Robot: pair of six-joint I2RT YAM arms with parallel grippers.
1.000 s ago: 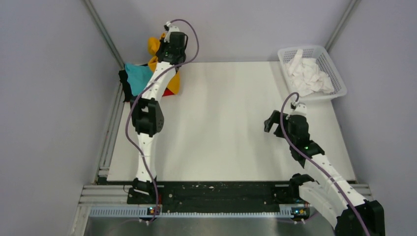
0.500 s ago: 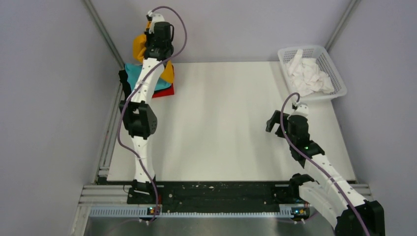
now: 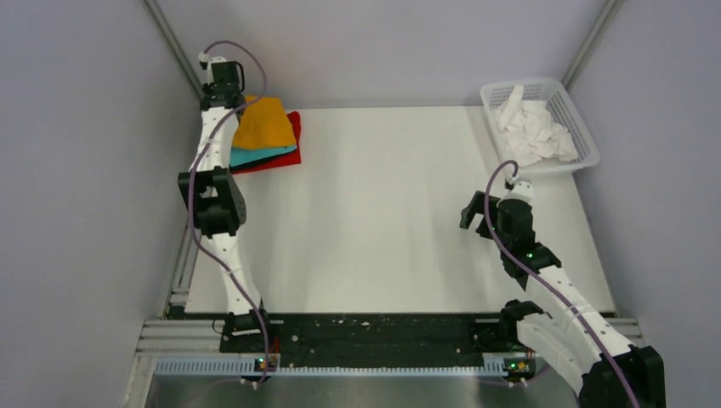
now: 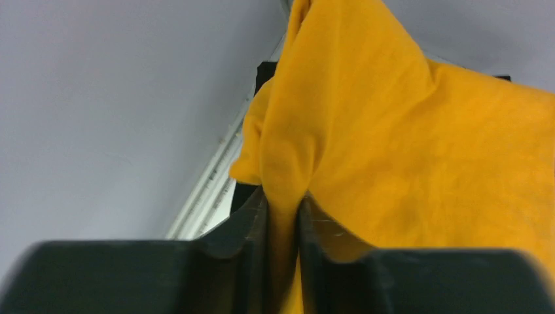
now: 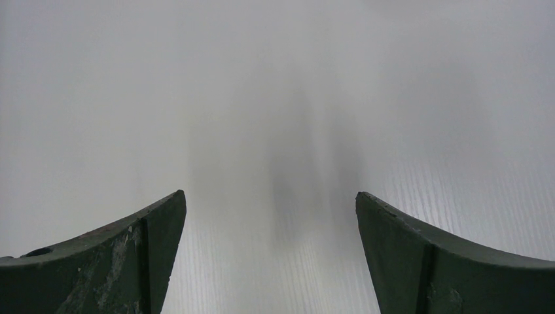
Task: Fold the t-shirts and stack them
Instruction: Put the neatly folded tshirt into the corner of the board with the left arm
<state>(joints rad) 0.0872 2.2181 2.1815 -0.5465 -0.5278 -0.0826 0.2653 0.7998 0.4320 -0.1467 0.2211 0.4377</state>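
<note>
Lying at the far left corner of the table (image 3: 383, 221), the t-shirts (image 3: 265, 140) are sitting in one small layered stack. The mustard-orange shirt (image 3: 265, 121) is resting on top as a rounded, slightly humped fold of plain soft cloth. Below it a narrow band of the teal shirt (image 3: 255, 157) is showing along the near edge. The red shirt (image 3: 294, 127) is peeking out beneath both, along the right side and the near edge.

The left gripper (image 4: 283, 204) is reaching to the far left end of the stack, close to the left wall, and its jaws are clamping a gathered pleat of the mustard-orange shirt between them. In the left wrist view the fabric is rising from the pinch as a thick upright fold. It is then spreading to the right as a broad sheet with faint creases, its colour even and plain.

The right gripper (image 5: 269, 196) is hovering over the right part of the table, well apart from the shirts. Its jaws are standing wide apart, with only the white tabletop showing between them.

At the far right corner a white lattice basket (image 3: 581, 136) is holding crumpled white cloths (image 3: 531, 132).
</note>
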